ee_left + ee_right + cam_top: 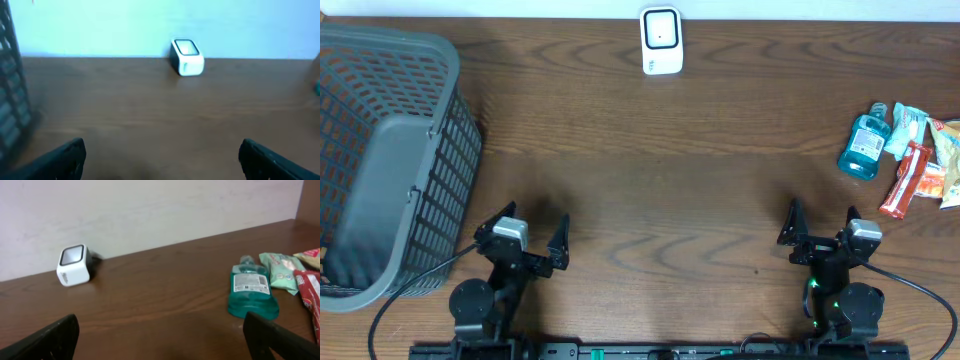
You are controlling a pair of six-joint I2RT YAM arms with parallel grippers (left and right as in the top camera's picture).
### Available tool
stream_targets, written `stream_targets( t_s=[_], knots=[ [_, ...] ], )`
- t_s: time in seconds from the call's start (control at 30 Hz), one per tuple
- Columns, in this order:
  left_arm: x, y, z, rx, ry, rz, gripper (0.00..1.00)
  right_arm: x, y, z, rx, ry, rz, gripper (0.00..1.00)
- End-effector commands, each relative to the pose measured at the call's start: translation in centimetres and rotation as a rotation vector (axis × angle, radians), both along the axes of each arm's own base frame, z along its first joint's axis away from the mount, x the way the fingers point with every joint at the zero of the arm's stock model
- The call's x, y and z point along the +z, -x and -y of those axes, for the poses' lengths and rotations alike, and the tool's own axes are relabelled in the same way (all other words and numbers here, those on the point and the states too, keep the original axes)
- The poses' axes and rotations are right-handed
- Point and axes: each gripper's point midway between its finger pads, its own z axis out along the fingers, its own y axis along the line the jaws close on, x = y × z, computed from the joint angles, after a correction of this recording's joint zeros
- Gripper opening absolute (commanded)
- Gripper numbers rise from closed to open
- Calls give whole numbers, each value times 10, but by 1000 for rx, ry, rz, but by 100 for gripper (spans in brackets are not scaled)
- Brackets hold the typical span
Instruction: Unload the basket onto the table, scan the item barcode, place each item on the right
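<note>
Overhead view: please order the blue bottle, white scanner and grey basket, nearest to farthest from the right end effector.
From the right end effector:
1. Blue bottle, right side.
2. White scanner, far edge, centre.
3. Grey basket, far left.

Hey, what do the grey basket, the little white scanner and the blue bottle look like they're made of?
Grey basket: probably moulded plastic, matte, its walls a uniform slotted lattice. White scanner: seemingly smooth hard plastic, with a darker glossy window on its face. Blue bottle: apparently translucent tinted plastic, glossy, with a paper-like printed label.
</note>
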Motion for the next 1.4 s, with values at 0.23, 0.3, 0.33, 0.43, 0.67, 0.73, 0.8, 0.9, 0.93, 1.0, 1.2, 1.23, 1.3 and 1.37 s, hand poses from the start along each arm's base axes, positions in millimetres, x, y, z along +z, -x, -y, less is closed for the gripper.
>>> stream_targets(
  t_s=[0.23, 0.3, 0.33, 0.43, 0.67, 0.73, 0.8, 0.9, 0.93, 1.0, 1.2, 1.23, 1.3, 1.37],
  knots=[
    [-17, -10, -46, 250, -183, 15, 98, 0, 0, -2, 10, -11, 2, 99],
    [-16, -10, -55, 298, -190, 13, 98, 0, 0, -2, 10, -11, 2, 99],
    [-16, -10, -57, 313, -192, 11, 98, 0, 0, -2, 10, -11, 2, 99],
    [-21, -9, -62, 337, -193, -9, 98, 0, 0, -2, 10, -11, 2, 99],
    [-20, -9, -62, 341, -191, -6, 98, 0, 0, -2, 10, -11, 2, 99],
    [-20, -9, -62, 341, -191, -6, 98, 0, 0, -2, 10, -11, 2, 99],
    [-20, -9, -62, 341, -191, -6, 98, 0, 0, -2, 10, -11, 2, 99],
    [-20, -9, -62, 341, -191, -6, 98, 0, 0, -2, 10, -11, 2, 99],
    [-20, -9, -62, 341, -191, -7, 98, 0, 0, -2, 10, -11, 2, 99],
    [-20, -9, -62, 341, -191, -8, 98, 0, 0, -2, 10, -11, 2, 99],
    [-20, -9, -62, 341, -191, -9, 98, 0, 0, -2, 10, -11, 2, 99],
    [-20, -9, -62, 341, -191, -9, 98, 0, 0, -2, 10, -11, 2, 99],
    [-20, -9, -62, 341, -191, -9, 98, 0, 0, -2, 10, -11, 2, 99],
    [-20, -9, -62, 341, -191, -9, 98, 0, 0, -2, 10, -11, 2, 99]
  ],
)
